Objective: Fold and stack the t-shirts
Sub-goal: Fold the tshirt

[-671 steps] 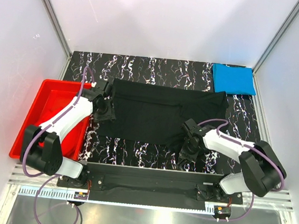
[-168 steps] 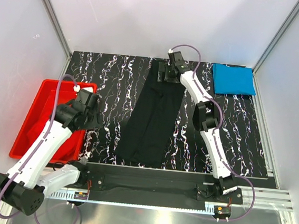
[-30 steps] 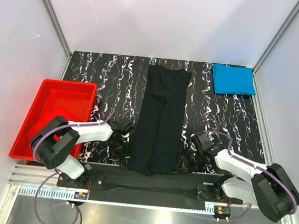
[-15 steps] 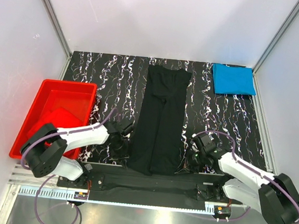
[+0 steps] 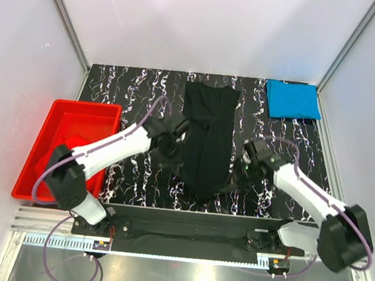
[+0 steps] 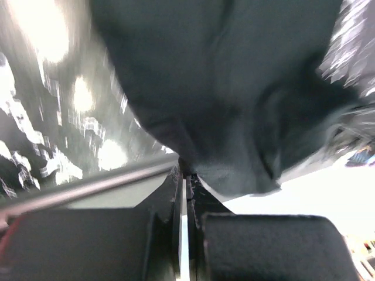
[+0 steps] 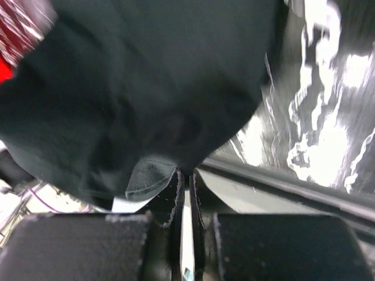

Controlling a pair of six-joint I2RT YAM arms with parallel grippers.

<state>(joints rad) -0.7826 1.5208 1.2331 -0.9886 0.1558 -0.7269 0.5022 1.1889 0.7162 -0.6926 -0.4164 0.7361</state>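
No words, numbers or signs can be read. The black shirt [image 5: 208, 132], the blue shirt [image 5: 293, 99], the red tub [image 5: 84, 107] and the worktop [image 5: 136, 89] show no letters.

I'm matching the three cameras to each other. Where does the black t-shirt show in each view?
Top external: the black t-shirt is a long strip down the middle of the picture.
Left wrist: it fills the upper frame.
Right wrist: it fills the upper left.
Shared landmark: the marbled tabletop, at left in the left wrist view and at right in the right wrist view.
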